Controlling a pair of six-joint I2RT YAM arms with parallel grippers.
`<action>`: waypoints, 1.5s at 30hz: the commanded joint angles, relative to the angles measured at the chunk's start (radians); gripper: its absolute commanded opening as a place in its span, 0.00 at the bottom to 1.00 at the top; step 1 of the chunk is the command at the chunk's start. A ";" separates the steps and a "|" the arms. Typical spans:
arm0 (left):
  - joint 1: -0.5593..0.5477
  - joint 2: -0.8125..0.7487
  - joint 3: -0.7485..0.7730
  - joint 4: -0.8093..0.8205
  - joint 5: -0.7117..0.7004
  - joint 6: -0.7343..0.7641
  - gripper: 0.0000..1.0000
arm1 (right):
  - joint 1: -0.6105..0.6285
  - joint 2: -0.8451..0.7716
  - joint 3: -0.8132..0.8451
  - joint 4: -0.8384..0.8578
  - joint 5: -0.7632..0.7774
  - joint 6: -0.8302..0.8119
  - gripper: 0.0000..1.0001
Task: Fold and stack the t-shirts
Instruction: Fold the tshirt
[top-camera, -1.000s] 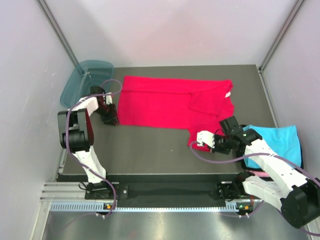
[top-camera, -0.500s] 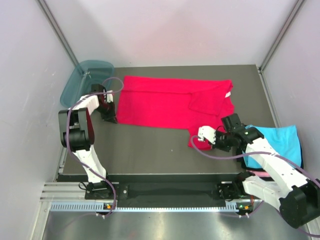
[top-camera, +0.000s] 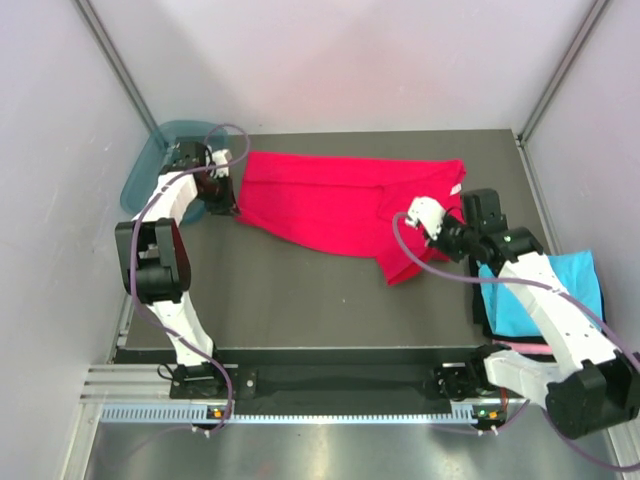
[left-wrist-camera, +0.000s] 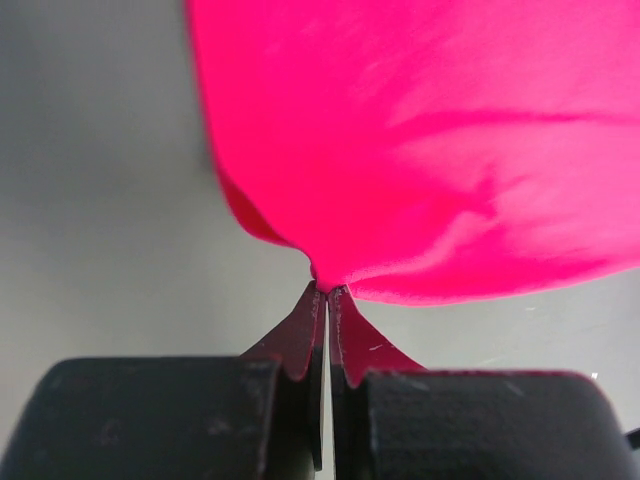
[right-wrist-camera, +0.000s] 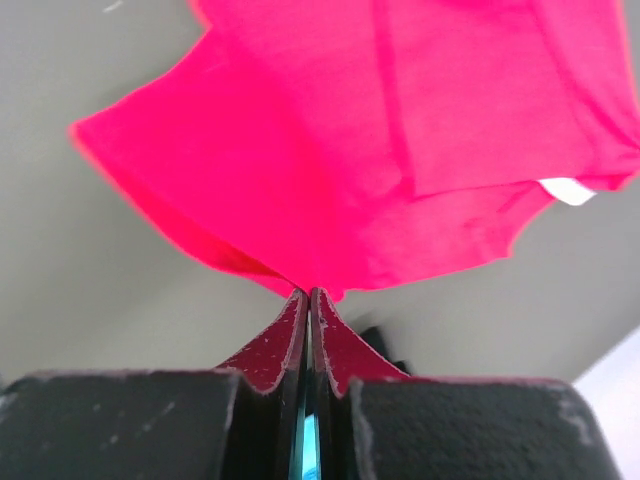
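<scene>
- Top external view: nearest to the arm bases, at the right edge of the table (top-camera: 300, 300), lies the cyan shirt (top-camera: 560, 285). A thin strip of the pink shirt (top-camera: 522, 347) shows under its near edge.
- Right gripper (right-wrist-camera: 308, 292): the jaws are pressed together on an edge of the red shirt (top-camera: 320, 200). In the right wrist view the cloth is pinched at the fingertips and spreads out from them.
- 1 corner of the red shirt points toward the near side, just left of this gripper.
- Red shirt is stretched across the far half of the table between the 2 grippers, and its near edge runs slanted.
- 1 folded flap lies over its right part, and a small white tag (top-camera: 455, 188) sits at the far right corner.
- Left gripper (left-wrist-camera: 327, 290): the jaws are closed tight on the left edge of the red shirt, and the cloth bunches at the tips.
- Teal tub (top-camera: 150, 165) stands at the far left corner, just beside the left gripper.
</scene>
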 joint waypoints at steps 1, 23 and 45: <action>-0.031 0.003 0.098 -0.007 0.048 0.003 0.00 | -0.023 0.057 0.105 0.135 0.038 0.053 0.00; -0.043 0.319 0.582 0.017 -0.010 0.043 0.00 | -0.118 0.701 0.702 0.357 0.145 0.126 0.00; -0.073 0.460 0.713 0.074 -0.188 0.058 0.00 | -0.131 1.114 1.098 0.394 0.205 0.147 0.00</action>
